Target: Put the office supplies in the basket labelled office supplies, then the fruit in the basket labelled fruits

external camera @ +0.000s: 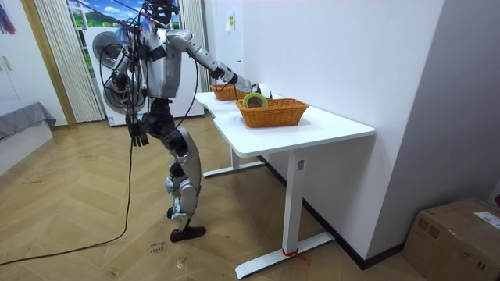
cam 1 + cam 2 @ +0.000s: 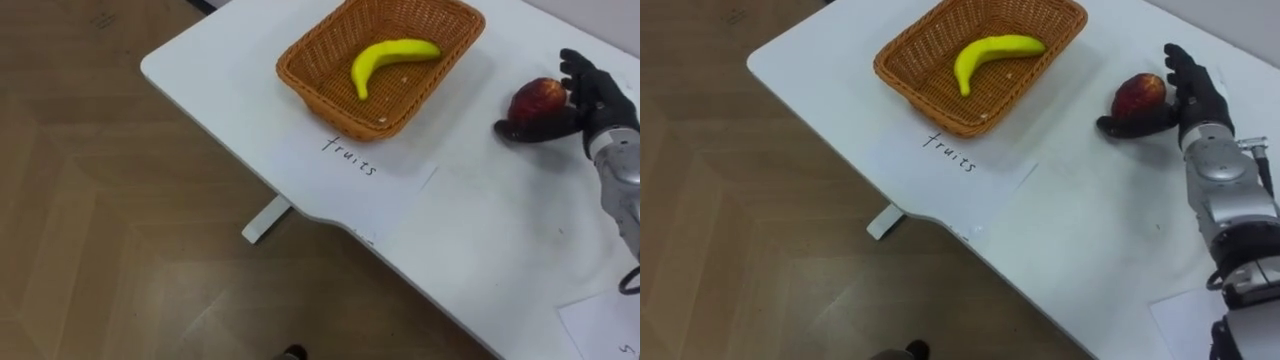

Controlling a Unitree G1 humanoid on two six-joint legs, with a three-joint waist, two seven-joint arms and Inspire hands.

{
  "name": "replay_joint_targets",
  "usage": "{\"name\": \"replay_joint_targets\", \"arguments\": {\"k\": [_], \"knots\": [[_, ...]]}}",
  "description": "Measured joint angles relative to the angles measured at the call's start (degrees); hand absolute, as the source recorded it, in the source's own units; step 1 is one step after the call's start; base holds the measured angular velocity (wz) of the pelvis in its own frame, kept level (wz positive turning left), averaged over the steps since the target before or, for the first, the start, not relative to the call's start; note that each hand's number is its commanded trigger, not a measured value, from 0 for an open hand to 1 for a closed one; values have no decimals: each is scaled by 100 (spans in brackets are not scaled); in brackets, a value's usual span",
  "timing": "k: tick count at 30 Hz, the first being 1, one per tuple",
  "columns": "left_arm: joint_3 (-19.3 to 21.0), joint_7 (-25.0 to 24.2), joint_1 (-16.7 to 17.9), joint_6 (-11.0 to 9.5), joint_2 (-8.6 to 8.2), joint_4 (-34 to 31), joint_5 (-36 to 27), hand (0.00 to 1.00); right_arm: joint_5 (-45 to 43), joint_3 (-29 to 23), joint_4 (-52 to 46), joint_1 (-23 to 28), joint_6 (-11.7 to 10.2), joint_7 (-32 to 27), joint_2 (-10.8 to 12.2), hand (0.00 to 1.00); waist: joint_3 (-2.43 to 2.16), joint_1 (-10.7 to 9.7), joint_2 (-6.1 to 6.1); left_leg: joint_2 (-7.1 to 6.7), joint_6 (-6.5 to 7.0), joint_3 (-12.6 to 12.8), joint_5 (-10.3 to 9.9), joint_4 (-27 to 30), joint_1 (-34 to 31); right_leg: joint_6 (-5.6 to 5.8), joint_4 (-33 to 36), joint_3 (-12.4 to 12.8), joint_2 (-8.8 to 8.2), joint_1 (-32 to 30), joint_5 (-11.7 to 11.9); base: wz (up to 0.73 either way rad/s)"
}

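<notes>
A red apple (image 2: 535, 100) rests on the white table (image 2: 470, 240), to the right of the wicker fruit basket (image 2: 300, 78). My right hand (image 2: 597, 95) cups the apple from its right side: straight fingers stand behind it and the thumb reaches along the table under its near side. The hand is open. A yellow banana (image 2: 392, 55) lies in the basket. In the room view I stand at the table's long side with my right arm stretched over it. My left hand (image 1: 139, 134) hangs by my hip with relaxed fingers.
A paper label (image 2: 352, 158) lies in front of the fruit basket, and another sheet (image 2: 603, 322) shows at the lower right. The second wicker basket (image 1: 275, 115) holds a roll of tape (image 1: 254, 100). The table's edge runs diagonally, with wooden floor (image 2: 120, 220) to the left.
</notes>
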Motion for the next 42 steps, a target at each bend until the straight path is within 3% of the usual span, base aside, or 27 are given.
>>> {"name": "replay_joint_targets", "arguments": {"k": [1,2,13,35,42], "knots": [[-38,-5,-41,12,0,15,0,0,0,67,-2,-1,0,18,-34,87,-1,13,-1,1,0,1,0,-1,1,0,0,0,0,-1,0,0],[-53,-5,-57,17,0,16,0,0,-1,70,-3,-1,0,24,-44,100,-1,16,-1,2,0,1,0,-1,1,0,0,0,0,-2,0,0],[-74,-120,-261,78,28,283,-453,0,-469,112,194,-145,32,138,-326,100,-1,73,-12,19,-10,5,-4,9,19,-21,0,-46,6,9,4,0],[-73,-189,-308,44,42,293,-682,0,-437,180,202,-191,115,196,-338,100,18,75,-95,42,-12,91,-5,-25,50,-29,-14,-31,-4,12,-3,0],[52,-257,-307,29,41,288,-260,0,-315,103,-31,-149,274,526,-316,100,11,41,-99,63,-14,216,-6,-180,291,-29,-79,96,2,158,-1,-7]]}}
